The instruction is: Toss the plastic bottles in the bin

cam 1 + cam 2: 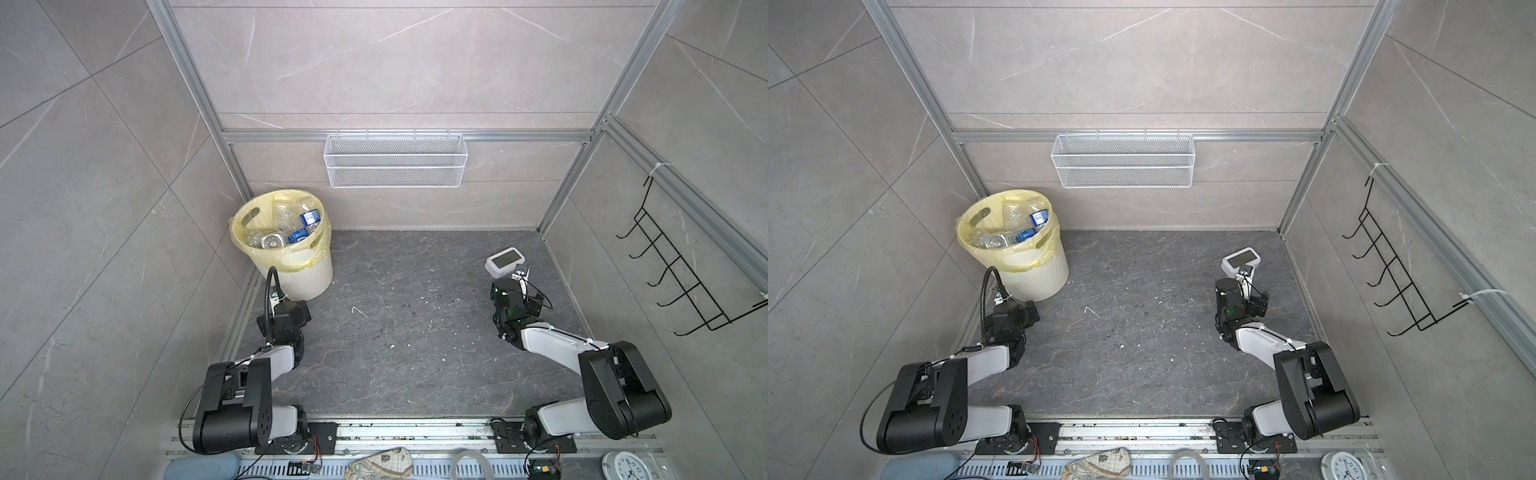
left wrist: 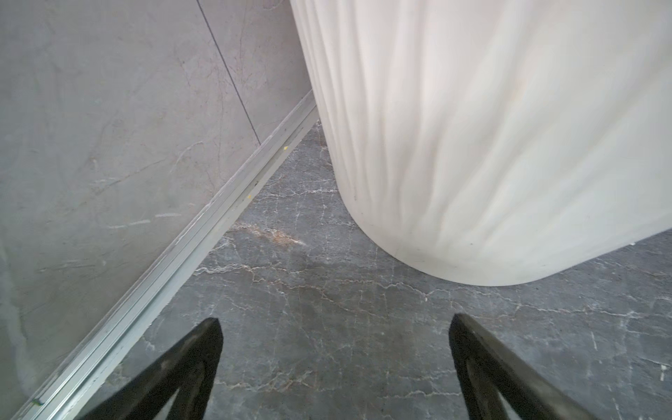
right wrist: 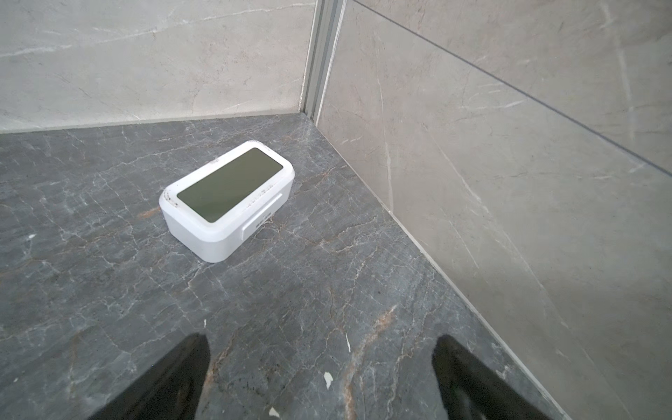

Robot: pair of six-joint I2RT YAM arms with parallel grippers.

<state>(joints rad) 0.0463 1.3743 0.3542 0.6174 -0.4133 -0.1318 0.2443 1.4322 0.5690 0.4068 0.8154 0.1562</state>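
The tabletop (image 1: 395,332) bears only a clock (image 1: 503,262); bottles (image 1: 286,237) lie in the bin (image 1: 307,278). Left gripper (image 2: 335,320) and right gripper (image 3: 322,337) gape empty; task apparently complete.

The left arm (image 1: 276,359) and right arm (image 1: 548,340) fold at the elbows, wrists angled down; left claw (image 2: 336,322) and right claw (image 3: 322,339) spread wide, empty.

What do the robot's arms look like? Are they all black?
No. The left arm and right arm have chunky black joints with smooth white tubes between. Thin black cables loop along them. The left gripper and right gripper each have two pointed black fingers.
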